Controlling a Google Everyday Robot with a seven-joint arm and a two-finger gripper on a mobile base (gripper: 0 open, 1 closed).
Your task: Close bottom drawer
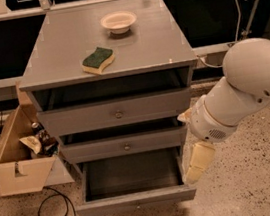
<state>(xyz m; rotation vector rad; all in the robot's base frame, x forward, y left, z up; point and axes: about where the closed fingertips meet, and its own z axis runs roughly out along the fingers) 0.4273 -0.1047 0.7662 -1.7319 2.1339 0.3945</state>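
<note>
The bottom drawer [136,199] of the grey cabinet is pulled far out, its shallow box empty. The middle drawer [125,145] and top drawer [118,113] stand slightly open above it. My white arm reaches in from the right. My gripper [198,162] hangs down next to the right side of the bottom drawer, near its front corner.
A green-and-yellow sponge [98,60] and a small white bowl [118,22] lie on the cabinet top [65,44]. An open cardboard box [18,153] with items stands on the floor at left. A black cable [54,213] loops on the speckled floor.
</note>
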